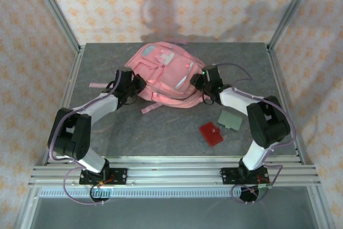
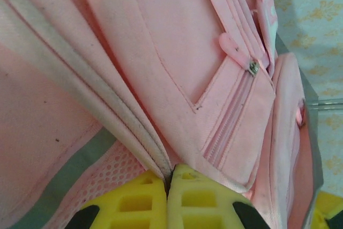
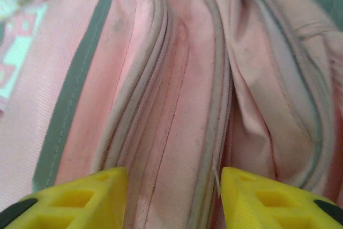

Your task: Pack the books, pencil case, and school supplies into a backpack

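Observation:
The pink backpack (image 1: 161,76) lies flat in the middle of the table, front pockets up. My left gripper (image 1: 137,85) is at its left side, shut on a fold of the pink fabric seam (image 2: 161,159); the yellow fingers (image 2: 139,202) press together on it. My right gripper (image 1: 199,82) is at the backpack's right side, open, its yellow fingers (image 3: 80,199) straddling a ridge of pink fabric with piped seams (image 3: 177,132). A red square pad (image 1: 211,133) and a grey-green square card (image 1: 231,118) lie on the table right of centre. The books are out of view.
Pink straps (image 1: 155,105) trail off the backpack's near edge, and another strap (image 1: 99,85) lies to its left. Metal frame posts (image 1: 69,73) border the grey table (image 1: 161,138). The rail (image 1: 171,172) with both arm bases runs along the near edge.

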`<state>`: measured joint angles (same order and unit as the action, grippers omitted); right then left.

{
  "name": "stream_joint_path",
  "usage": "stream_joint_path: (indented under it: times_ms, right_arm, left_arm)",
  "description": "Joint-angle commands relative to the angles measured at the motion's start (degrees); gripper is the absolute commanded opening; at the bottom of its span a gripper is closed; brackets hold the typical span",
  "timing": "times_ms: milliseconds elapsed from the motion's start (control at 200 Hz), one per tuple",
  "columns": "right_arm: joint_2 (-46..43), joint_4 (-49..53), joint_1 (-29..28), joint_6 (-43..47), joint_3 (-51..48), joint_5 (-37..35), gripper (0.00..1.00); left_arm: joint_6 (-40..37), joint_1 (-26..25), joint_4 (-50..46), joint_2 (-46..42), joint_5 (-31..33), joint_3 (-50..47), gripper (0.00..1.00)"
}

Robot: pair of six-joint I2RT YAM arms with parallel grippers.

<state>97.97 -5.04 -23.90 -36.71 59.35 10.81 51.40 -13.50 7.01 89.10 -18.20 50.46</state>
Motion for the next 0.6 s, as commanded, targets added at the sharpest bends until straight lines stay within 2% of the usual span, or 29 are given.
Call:
stream_joint_path:
  times_ms: [0, 110, 235, 385, 496, 596]
  right_arm:
    - [-4.2, 4.5, -4.3, 3.9, 3.8, -4.4, 0.5]
    - [-9.6, 9.0, -9.0, 4.4, 3.4, -6.8, 0.51]
    - [-12.8, 10.9, -14.5, 4.3, 2.1, -3.5, 0.5]
    - [-10.1, 10.3, -19.5, 3.0, 2.2, 2.3, 0.47]
    - [-6.6, 8.2, -20.6, 1.3, 2.1, 3.3, 0.48]
    - [-3.8, 7.9, -20.7, 0.4, 3.1, 1.3, 0.5]
  left_arm:
    - [4.3, -1.4, 9.2, -2.6, -2.7, -1.9, 0.0]
    - [6.8, -3.1, 12.7, -3.5, -1.6, -3.8, 0.0]
    - [8.1, -4.6, 14.6, -3.9, -1.1, -5.0, 0.0]
    - [9.0, -4.9, 15.8, -4.4, -0.6, -5.9, 0.0]
    - [9.1, -5.0, 16.0, -4.4, -0.7, -5.9, 0.0]
    - [9.2, -5.1, 16.2, -4.3, -1.3, -5.9, 0.0]
